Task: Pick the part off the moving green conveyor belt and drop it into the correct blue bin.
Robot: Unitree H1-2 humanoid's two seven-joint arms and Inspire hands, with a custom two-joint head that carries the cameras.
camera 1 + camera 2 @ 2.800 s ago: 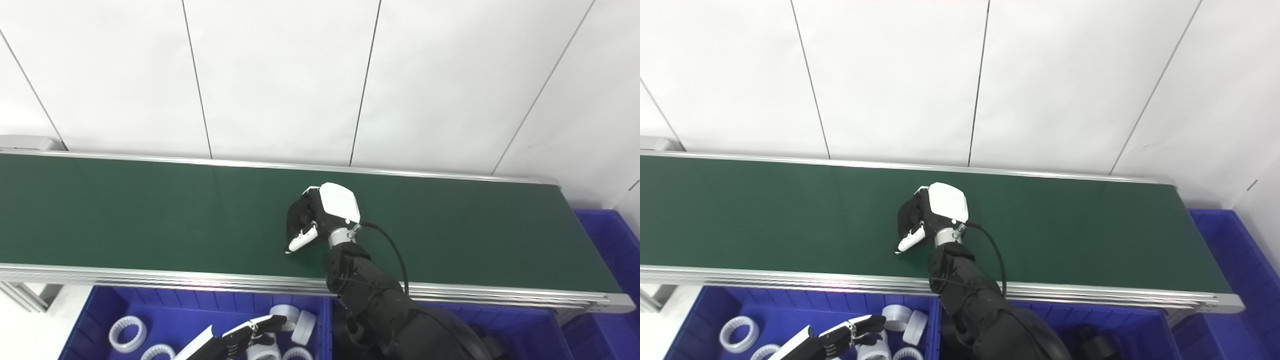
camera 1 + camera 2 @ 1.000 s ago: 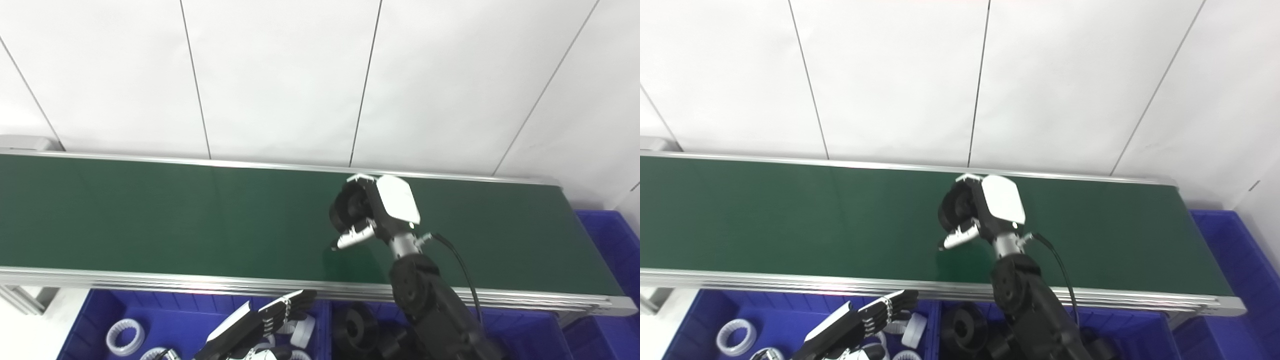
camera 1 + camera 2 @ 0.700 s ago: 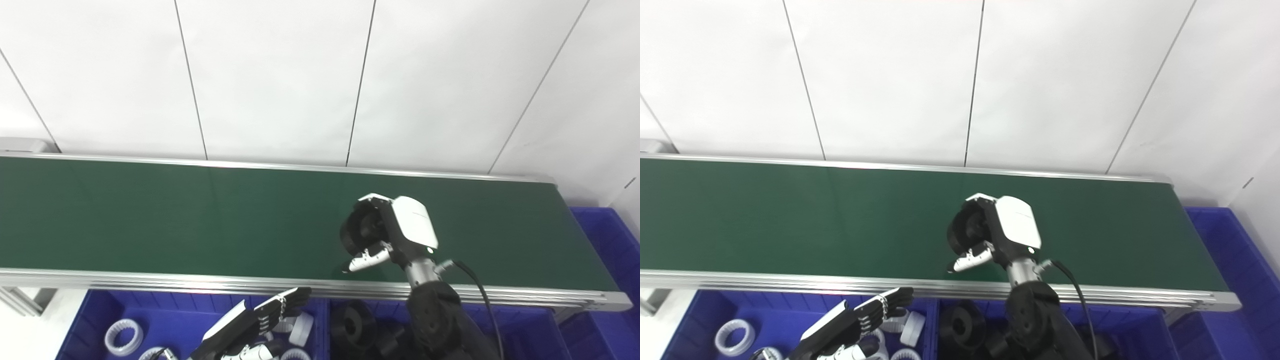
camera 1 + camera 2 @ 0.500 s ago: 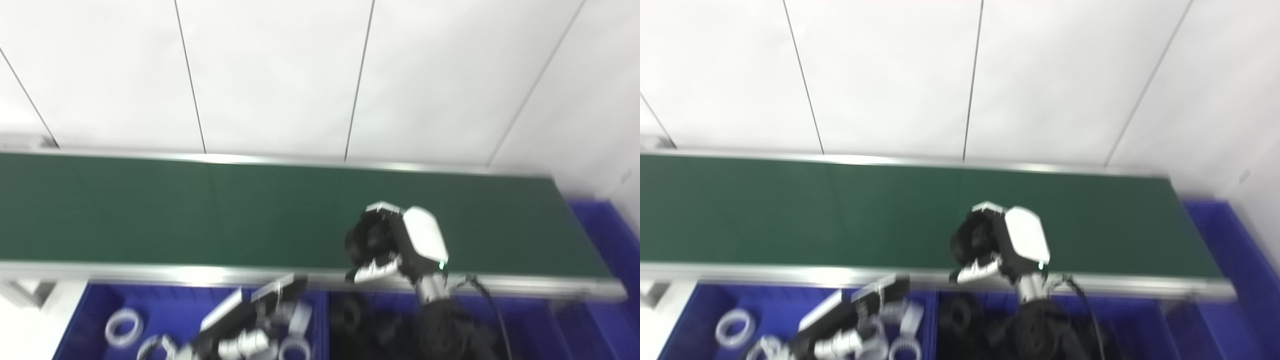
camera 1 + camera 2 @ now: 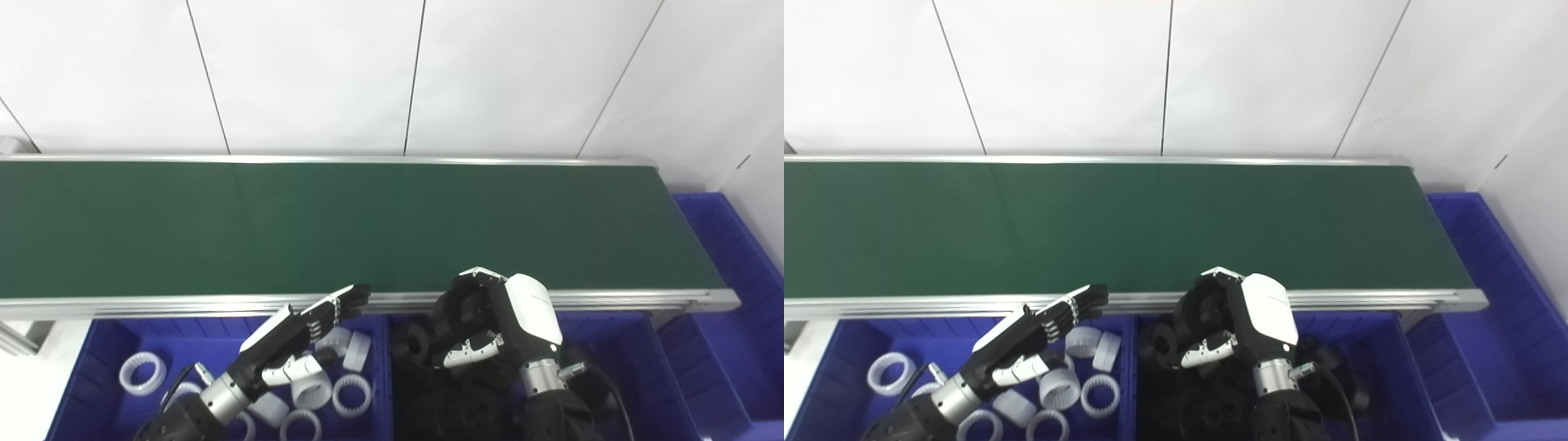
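Note:
My right hand (image 5: 511,318) is shut on a round black part (image 5: 458,304), its fingers curled around it. It hangs just in front of the near rail of the green conveyor belt (image 5: 367,220), above the blue bin (image 5: 618,343) that holds several black parts (image 5: 409,343). My left hand (image 5: 300,327) is open and flat, with fingers stretched toward the belt's rail. It hovers over the left blue bin (image 5: 92,334), which holds white rings (image 5: 352,395). Nothing lies on the belt's surface.
A third blue bin (image 5: 729,263) stands past the belt's right end, beside the white wall. The belt's metal rail (image 5: 184,303) runs between the bins and the belt. The two near bins share a divider just left of my right hand.
My right hand has carried the black part off the belt, toward me, and down over the bin of black parts. My left hand has risen a little. The camera has tilted downward.

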